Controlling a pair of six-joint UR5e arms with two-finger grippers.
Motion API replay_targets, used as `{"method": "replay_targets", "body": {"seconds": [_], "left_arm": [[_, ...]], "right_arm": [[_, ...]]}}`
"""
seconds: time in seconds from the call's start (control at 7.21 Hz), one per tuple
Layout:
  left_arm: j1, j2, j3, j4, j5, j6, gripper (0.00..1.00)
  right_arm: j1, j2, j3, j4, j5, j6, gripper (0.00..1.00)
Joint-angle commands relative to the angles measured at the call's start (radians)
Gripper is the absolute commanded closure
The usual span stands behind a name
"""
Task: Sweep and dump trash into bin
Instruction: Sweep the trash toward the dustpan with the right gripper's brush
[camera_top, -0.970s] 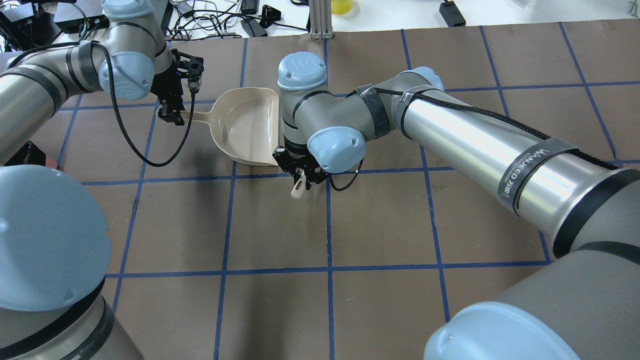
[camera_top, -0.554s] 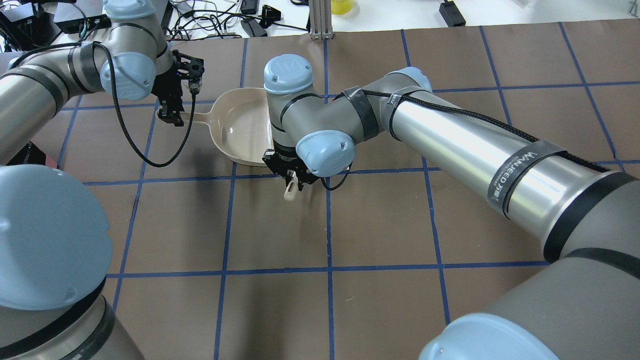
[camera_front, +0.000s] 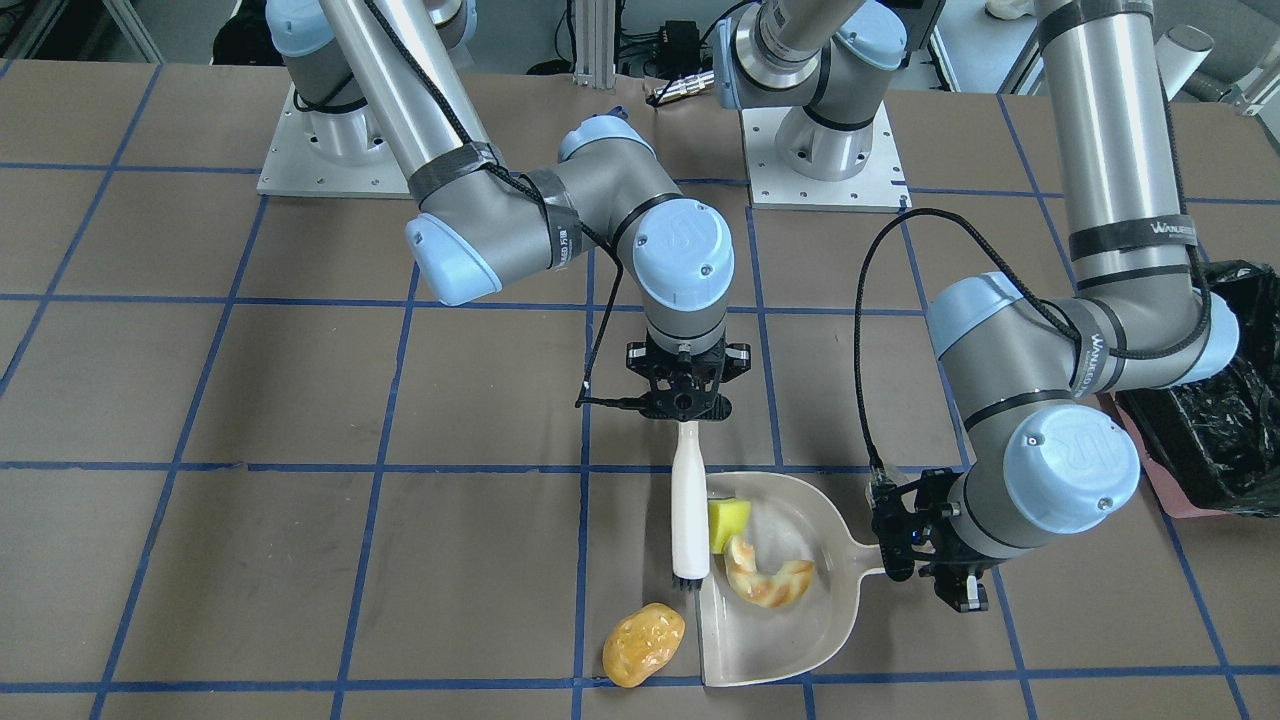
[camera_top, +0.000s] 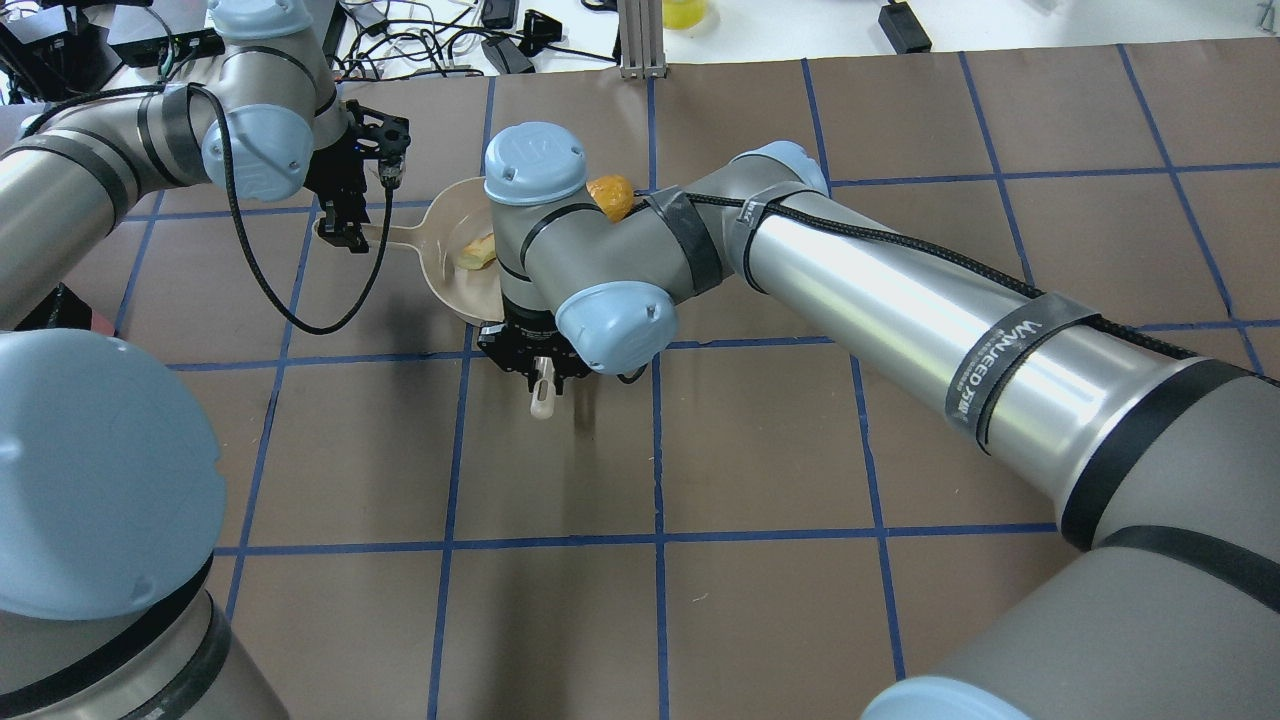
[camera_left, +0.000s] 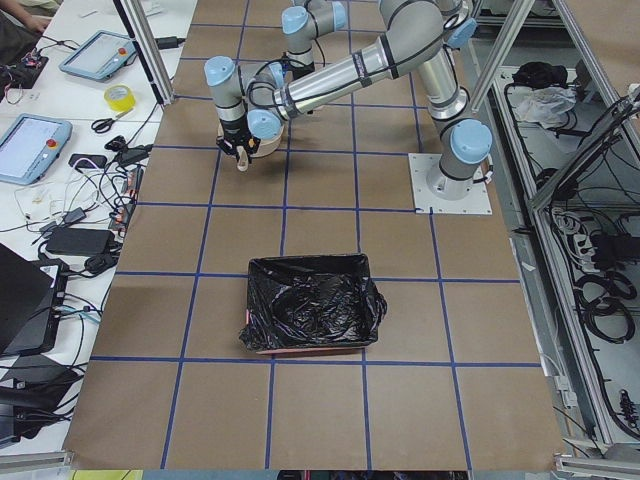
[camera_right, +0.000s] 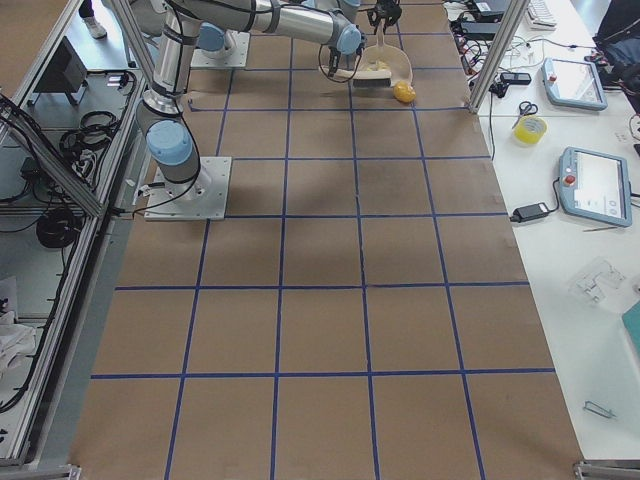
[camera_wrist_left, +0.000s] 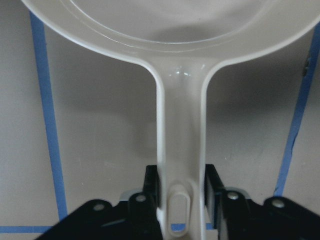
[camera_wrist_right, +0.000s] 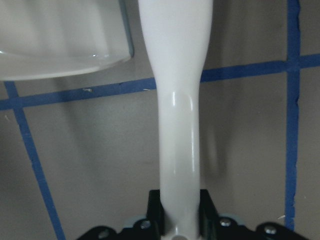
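My right gripper (camera_front: 688, 418) is shut on a white brush (camera_front: 689, 505), whose bristles stand at the mouth of the beige dustpan (camera_front: 800, 625). My left gripper (camera_front: 930, 577) is shut on the dustpan's handle (camera_wrist_left: 181, 145). The yellow-green wedge (camera_front: 729, 524) and the pale orange peel (camera_front: 768, 582) lie inside the pan next to the brush. The amber lump (camera_front: 643, 645) lies on the table just outside the pan's open edge. The bin (camera_front: 1225, 420) with its black bag stands beyond my left arm, and also shows in the exterior left view (camera_left: 312, 315).
Brown table paper with a blue tape grid. In the overhead view my right arm (camera_top: 900, 290) reaches across over the pan and hides its right part. Cables and devices lie past the far table edge (camera_top: 440, 50).
My right gripper has moved the brush left across the pan's mouth. The peel now shows inside the pan and the amber lump is uncovered behind my right arm. The left gripper has held still.
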Motion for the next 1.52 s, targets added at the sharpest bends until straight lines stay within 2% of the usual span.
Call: {"method": "replay_targets", "body": {"seconds": [0.0, 0.28, 0.69, 0.97, 1.25, 1.39], "left_arm": [[0.000, 0.001, 0.000, 0.000, -0.002, 0.000, 0.92], [0.000, 0.001, 0.000, 0.000, -0.002, 0.000, 0.92], [0.000, 0.001, -0.002, 0.000, -0.002, 0.000, 0.92], [0.000, 0.001, -0.002, 0.000, -0.002, 0.000, 0.92], [0.000, 0.001, -0.002, 0.000, -0.003, 0.000, 0.92], [0.000, 0.001, -0.002, 0.000, -0.005, 0.000, 0.92]], "right_arm": [[0.030, 0.001, -0.039, -0.003, 0.084, 0.037, 1.00], [0.032, -0.008, -0.048, -0.002, 0.077, 0.041, 1.00], [-0.047, -0.078, -0.070, 0.154, -0.057, 0.006, 1.00], [-0.162, -0.109, -0.068, 0.254, -0.132, -0.122, 1.00], [-0.253, -0.068, -0.070, 0.241, -0.160, -0.262, 1.00], [-0.270, -0.024, -0.087, 0.197, -0.169, -0.294, 1.00]]}}
